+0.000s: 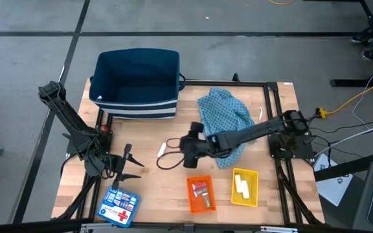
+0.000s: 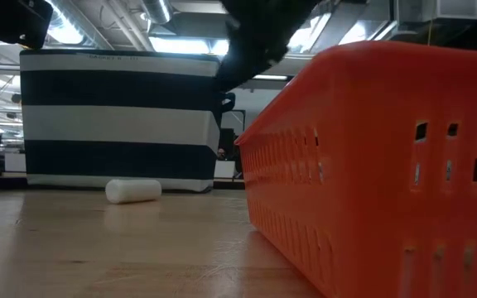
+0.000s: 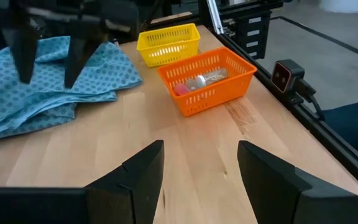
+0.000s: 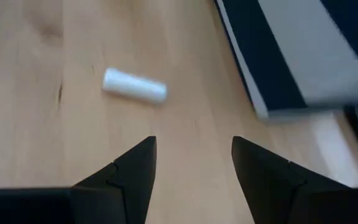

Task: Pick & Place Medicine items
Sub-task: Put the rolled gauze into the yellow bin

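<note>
Wooden tabletop, mid-area: the last white stick (image 4: pixel 134 86) lies loose just ahead of the right gripper (image 4: pixel 193 180), whose jaws are spread and empty, its long axis crosswise to them. Left gripper (image 3: pixel 199 180), also spread, waits near the left edge, farther off.

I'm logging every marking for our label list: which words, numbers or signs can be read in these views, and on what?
Red cross sign: on the flat blue box at the table's front left.
Small print beside that cross: too small to read.
Packets in the orange tray: no readable print.
White stick: shows no print.
</note>
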You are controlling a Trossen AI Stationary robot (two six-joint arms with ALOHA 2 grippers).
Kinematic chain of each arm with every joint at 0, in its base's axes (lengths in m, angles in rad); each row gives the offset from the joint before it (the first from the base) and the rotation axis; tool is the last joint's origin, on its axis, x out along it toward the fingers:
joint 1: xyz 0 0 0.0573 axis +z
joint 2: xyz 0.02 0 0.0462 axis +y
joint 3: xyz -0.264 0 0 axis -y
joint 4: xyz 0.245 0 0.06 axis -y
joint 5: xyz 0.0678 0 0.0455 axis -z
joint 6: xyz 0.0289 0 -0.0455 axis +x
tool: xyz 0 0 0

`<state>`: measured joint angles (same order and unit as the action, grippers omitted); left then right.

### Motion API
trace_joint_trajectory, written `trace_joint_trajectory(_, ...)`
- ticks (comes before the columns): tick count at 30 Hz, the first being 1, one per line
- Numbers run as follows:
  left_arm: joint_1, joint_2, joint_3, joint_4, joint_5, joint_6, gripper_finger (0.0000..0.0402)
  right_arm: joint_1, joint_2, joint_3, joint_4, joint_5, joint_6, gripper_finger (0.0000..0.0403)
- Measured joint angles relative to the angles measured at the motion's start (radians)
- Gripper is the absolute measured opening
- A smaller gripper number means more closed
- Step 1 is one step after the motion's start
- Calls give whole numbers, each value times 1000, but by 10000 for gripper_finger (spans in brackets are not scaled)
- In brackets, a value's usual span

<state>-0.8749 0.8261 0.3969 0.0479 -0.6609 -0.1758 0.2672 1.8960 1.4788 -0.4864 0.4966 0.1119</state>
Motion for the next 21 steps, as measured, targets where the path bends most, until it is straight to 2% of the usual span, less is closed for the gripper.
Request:
trace_joint_trajectory(3,0,0,0,0,0,-4,200,-18,36,1,85,-34,-168,210)
trace_joint_trajectory(8,1,0,0,1,-1,-4,200,-38,103,0,120,-45,-389,210)
trace_joint_trajectory(13,1,0,0,4,-1,-5,200,-58,168,0,125,-44,-463,210)
trace_joint_trajectory(21,1,0,0,8,-24,-4,200,-74,216,0,267,-92,-540,210)
